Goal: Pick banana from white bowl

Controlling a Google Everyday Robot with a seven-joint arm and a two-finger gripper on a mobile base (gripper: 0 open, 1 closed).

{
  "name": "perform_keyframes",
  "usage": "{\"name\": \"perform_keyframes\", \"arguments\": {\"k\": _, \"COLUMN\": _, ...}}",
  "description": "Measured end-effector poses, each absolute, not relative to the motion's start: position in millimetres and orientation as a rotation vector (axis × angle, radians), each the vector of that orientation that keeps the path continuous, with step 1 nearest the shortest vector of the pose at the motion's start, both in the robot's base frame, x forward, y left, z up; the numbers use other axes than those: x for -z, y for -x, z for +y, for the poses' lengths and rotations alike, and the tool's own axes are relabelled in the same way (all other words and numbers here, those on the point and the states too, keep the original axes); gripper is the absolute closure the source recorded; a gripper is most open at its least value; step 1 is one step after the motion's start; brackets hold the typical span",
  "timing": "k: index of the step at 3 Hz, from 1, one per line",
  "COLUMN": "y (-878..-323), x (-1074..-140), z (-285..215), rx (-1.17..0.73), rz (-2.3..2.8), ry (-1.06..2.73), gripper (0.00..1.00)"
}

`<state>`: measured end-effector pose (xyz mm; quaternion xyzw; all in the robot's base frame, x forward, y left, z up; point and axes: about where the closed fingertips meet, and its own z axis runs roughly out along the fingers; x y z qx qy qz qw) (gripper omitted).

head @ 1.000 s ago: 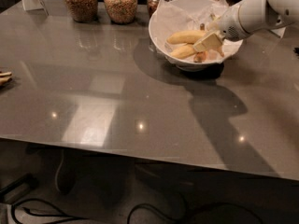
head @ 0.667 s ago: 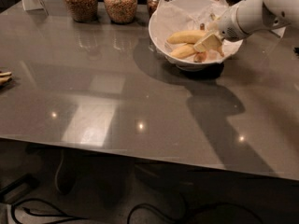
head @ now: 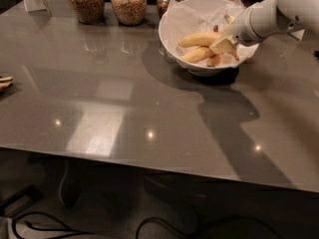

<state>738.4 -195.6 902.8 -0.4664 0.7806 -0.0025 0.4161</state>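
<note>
Grey, glossy tabletop [head: 149,108] fills my view, with four glass jars [head: 85,3] of brown grains along its far edge. Right of centre sits the white bowl [head: 167,39], lined with crumpled paper. The banana [head: 199,39] lies inside it, just beyond a shorter, paler banana [head: 198,55]. My gripper [head: 224,45] reaches in from the right, at the banana's right end; I cannot tell whether the pincer is wide or narrow.
</note>
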Motion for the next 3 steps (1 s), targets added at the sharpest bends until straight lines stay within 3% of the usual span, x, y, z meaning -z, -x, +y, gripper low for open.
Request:
{"name": "perform_keyframes", "arguments": {"k": 2, "y": -732, "x": -918, "z": -191, "rx": 0.019, "rz": 1.928, "ry": 1.177, "gripper": 1.0}}
{"name": "perform_keyframes", "arguments": {"k": 3, "y": -725, "x": -942, "z": -187, "rx": 0.03, "rz": 1.882, "ry": 1.175, "gripper": 1.0}}
